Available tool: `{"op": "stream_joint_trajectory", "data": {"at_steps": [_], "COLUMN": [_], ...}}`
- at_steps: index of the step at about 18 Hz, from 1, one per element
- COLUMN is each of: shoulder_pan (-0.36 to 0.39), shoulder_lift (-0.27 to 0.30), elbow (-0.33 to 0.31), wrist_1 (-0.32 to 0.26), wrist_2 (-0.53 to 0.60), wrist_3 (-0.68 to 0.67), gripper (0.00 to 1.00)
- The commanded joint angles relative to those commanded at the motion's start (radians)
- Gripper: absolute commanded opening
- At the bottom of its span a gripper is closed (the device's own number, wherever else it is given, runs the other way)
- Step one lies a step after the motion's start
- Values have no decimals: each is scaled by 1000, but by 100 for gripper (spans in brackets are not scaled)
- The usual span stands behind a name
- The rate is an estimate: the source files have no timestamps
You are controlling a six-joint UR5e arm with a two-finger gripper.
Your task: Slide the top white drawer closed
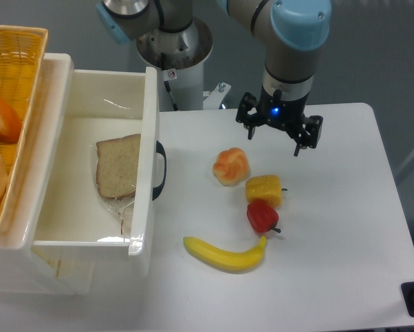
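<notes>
While top white drawer (96,173) stands open, jaws (278,131) spread, above table (345,228)

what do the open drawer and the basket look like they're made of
The top white drawer looks like glossy moulded plastic: smooth walls with bright glints. Its curved handle seems to be black plastic, though that is less sure. The yellow basket looks like woven wicker, with a visible weave pattern.
</notes>
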Motion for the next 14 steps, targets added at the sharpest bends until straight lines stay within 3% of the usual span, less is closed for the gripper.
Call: {"op": "stream_joint_trajectory", "data": {"at_steps": [7, 11, 14], "shoulder_pan": [-3, -9, -24], "shoulder_lift": [-5, -31, -57], "elbow": [-17, -20, -18], "wrist_1": [15, 26, 54], "wrist_2": [2, -2, 2], "wrist_3": [-12, -138, -155], "gripper": [100, 100, 100]}}
